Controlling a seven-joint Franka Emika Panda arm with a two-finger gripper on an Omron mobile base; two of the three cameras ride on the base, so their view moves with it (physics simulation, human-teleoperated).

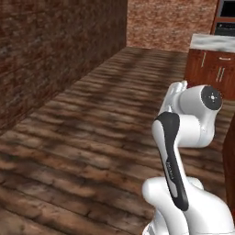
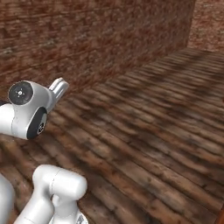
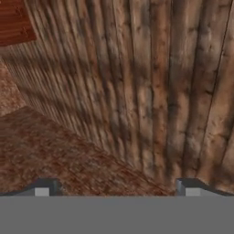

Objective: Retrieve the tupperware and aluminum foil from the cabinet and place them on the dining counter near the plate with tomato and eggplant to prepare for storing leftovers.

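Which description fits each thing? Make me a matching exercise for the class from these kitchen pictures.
Things:
1. rough red-brown brick wall
2. dark wooden plank floor
3. reddish-brown base cabinet with silver handles
4. gripper

Descriptions:
A. open, holding nothing
B. under a grey-veined white marble top
C. rising along the left
D. spread beneath the white arm

Pairs: 1-C, 2-D, 3-B, 4-A

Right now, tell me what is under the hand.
Under the open hand lies bare wooden plank floor, meeting the foot of a brick wall. The hand holds nothing, and nothing lies between its fingertips. The floor below the picture's lower edge cannot be seen.
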